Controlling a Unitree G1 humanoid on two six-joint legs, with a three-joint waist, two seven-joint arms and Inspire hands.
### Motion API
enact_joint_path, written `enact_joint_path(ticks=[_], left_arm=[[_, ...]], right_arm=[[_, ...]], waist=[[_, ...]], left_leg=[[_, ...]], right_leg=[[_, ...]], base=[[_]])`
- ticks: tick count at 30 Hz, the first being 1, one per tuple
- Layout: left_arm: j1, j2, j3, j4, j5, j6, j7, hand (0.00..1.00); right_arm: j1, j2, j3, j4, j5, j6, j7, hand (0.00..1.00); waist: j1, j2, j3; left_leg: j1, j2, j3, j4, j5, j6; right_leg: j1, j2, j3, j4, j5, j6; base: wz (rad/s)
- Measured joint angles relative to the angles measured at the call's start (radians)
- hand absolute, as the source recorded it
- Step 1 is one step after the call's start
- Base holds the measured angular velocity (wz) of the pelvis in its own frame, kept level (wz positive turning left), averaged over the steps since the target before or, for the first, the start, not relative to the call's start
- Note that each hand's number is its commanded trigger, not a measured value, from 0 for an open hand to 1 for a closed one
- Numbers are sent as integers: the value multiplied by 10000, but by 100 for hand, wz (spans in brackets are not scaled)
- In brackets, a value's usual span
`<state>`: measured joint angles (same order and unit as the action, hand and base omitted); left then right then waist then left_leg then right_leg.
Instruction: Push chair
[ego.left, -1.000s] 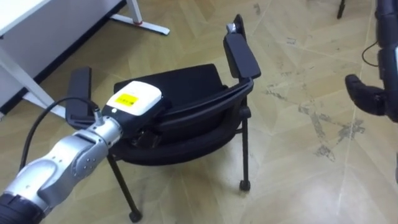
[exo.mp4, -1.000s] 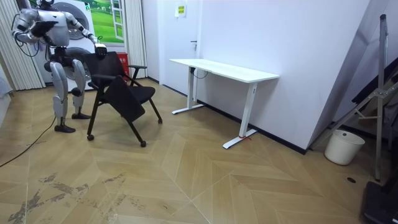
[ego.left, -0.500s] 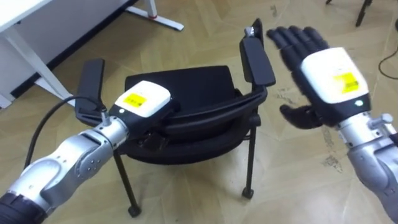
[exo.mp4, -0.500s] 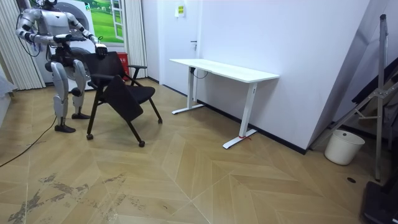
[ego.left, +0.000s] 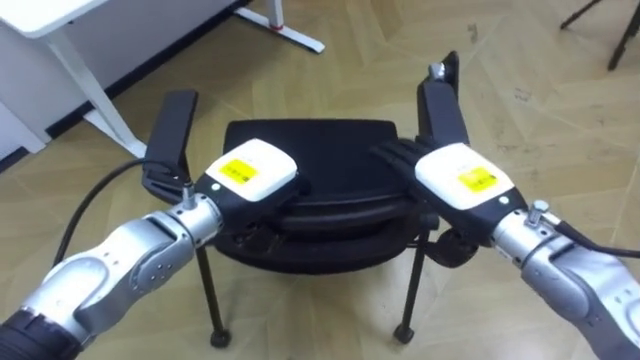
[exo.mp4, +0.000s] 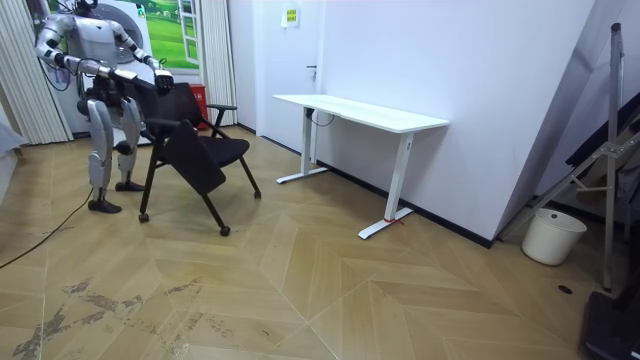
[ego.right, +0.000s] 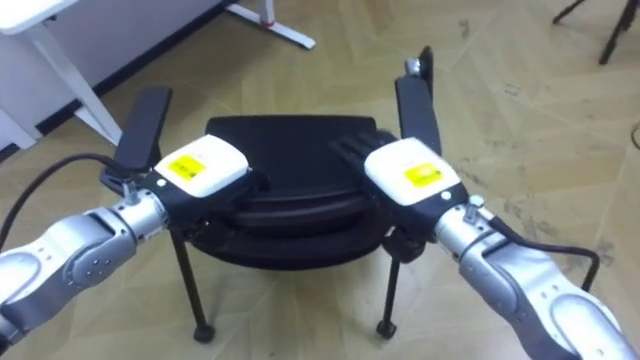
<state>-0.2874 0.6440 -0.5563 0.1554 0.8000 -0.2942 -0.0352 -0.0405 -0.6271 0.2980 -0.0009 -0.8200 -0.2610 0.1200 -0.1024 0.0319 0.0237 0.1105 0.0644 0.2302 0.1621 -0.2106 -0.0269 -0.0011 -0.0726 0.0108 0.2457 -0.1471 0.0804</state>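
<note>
Black fingers (ego.left: 392, 152) of my right hand (ego.left: 462, 182) lie straight across the top of the backrest (ego.left: 330, 205), flat and clasping nothing. My left hand (ego.left: 250, 175) rests on the same rail beside it; whether it grips I cannot tell. Beyond both hands the seat (ego.left: 310, 145) extends away from me, with an armrest (ego.left: 172, 135) just outside each hand. The chair (exo.mp4: 195, 150) therefore faces away from me: the backrest runs across from hand to hand and the armrests point ahead. Farther out, beyond the left hand, stands a white desk (exo.mp4: 360, 112), well apart. Judgement: contact is made; the push itself is left to do.
</note>
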Motion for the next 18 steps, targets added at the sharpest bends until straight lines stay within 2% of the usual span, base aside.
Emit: enact_joint_path(ticks=[2,4,5,6,7,8,9,11,13,15,16,17,18], left_arm=[[0,2,-12,0,52,-165,-54,100],[0,-25,-15,-15,169,-269,-56,100],[-1,-74,-32,-12,192,-274,-57,100],[26,12,-31,-1,189,-314,-49,100],[23,153,-6,-38,175,-359,-28,100],[19,417,41,-214,178,-391,4,100],[82,165,-59,-159,246,-218,37,100],[-5,30,-118,-47,244,-106,16,100],[-132,-69,-177,-40,409,7,-8,100],[-137,-198,-239,13,587,66,-109,100],[-137,-219,-242,13,589,68,-157,100],[-136,-223,-251,12,591,59,-185,100],[-134,-223,-261,12,590,58,-192,100]], right_arm=[[-4,-45,17,72,30,5,278,0],[-6,-53,55,107,143,6,480,0],[-42,-50,78,156,266,-6,578,0],[-166,-1,239,276,306,-16,592,0],[-268,10,347,264,314,-17,617,0],[-356,-92,381,210,406,-100,661,0],[-387,-228,443,262,568,-97,693,0],[-678,-198,614,545,705,-84,758,0],[-782,-166,634,714,634,-77,785,4],[-733,-165,652,866,648,-75,751,48],[-698,-165,653,871,648,-70,737,54],[-639,-162,671,872,660,-46,688,74],[-630,-162,706,874,661,-12,666,100]], waist=[[47,9,3],[36,12,6],[34,66,69],[90,166,107],[129,81,73],[178,-157,90],[45,35,35],[-71,31,43],[-74,-11,45],[-45,-49,17],[-54,-44,13],[15,-43,3],[48,-52,-2]], left_leg=[[68,0,-393,4,1,1],[98,3,-538,-2,2,4],[227,78,-1157,-67,35,51],[273,290,-1882,-75,22,51],[190,321,-1944,4,16,45],[26,128,-1844,177,-85,-67],[39,180,-1608,214,-239,-136],[45,205,-1205,79,-226,-127],[40,196,-1200,-20,-232,-121],[49,77,-1175,100,-232,-115],[52,63,-1170,114,-244,-95],[52,57,-1148,140,-270,-50],[49,56,-1132,156,-278,-37]], right_leg=[[-30,0,-210,269,-2,-2],[-125,-14,-381,573,-6,-9],[-683,54,-476,1609,-140,-270],[-1199,525,-225,1526,-431,-761],[-1343,787,-69,808,-204,-941],[-1462,888,-305,-281,1076,-1093],[-1329,790,-740,-91,1081,-1018],[-1291,729,-898,-61,1002,-1016],[-1310,757,-970,-88,996,-1008],[-1220,732,-933,-94,951,-907],[-1194,717,-930,-94,941,-890],[-1183,715,-917,-93,952,-868],[-1178,713,-915,-92,964,-862]], base=[[10],[7],[-20],[-30],[-18],[25],[41],[36],[18],[5],[8],[4],[0]])
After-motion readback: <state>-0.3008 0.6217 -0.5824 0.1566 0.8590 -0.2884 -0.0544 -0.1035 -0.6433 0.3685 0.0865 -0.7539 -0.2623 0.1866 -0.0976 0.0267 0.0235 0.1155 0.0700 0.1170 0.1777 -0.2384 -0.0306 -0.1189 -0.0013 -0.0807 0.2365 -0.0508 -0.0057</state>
